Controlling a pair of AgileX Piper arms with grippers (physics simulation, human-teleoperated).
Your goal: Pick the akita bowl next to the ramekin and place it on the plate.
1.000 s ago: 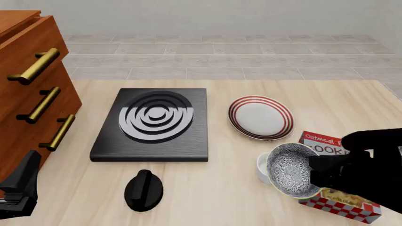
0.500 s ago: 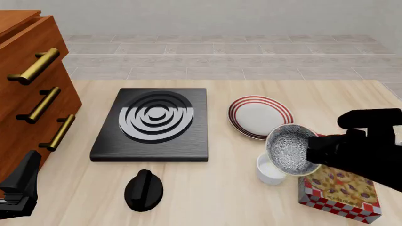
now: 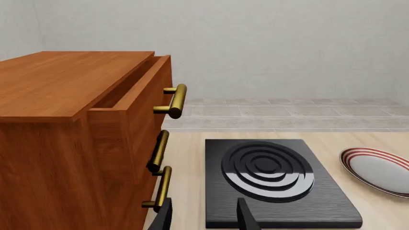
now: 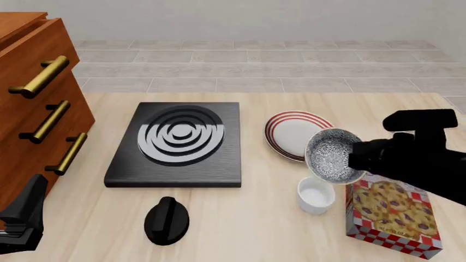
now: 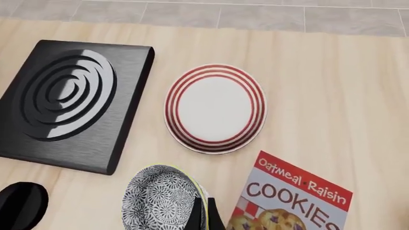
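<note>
Jaws of R gripper clamped on akita bowl rim – b&w speckled, tilted, L gripper jaws apart – holding nothing

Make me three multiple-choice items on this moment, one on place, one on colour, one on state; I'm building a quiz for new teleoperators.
1. Where is the akita bowl?
A. flat on the stove
B. held tilted in the air by the right gripper, overlapping the near edge of the plate in the front view
C. inside the drawer

2. What colour are the plate's rim rings?
A. dark red
B. blue
C. green

3. What state is the left gripper in?
A. shut on the ramekin
B. shut on the black knob
C. open, holding nothing

Answers:
1 B: the front view shows the bowl on its side, clear of the table, above the ramekin.
2 A: red rings show in both the front and right wrist views.
3 C: the left wrist view shows its fingers apart with only the stove beyond.
</note>
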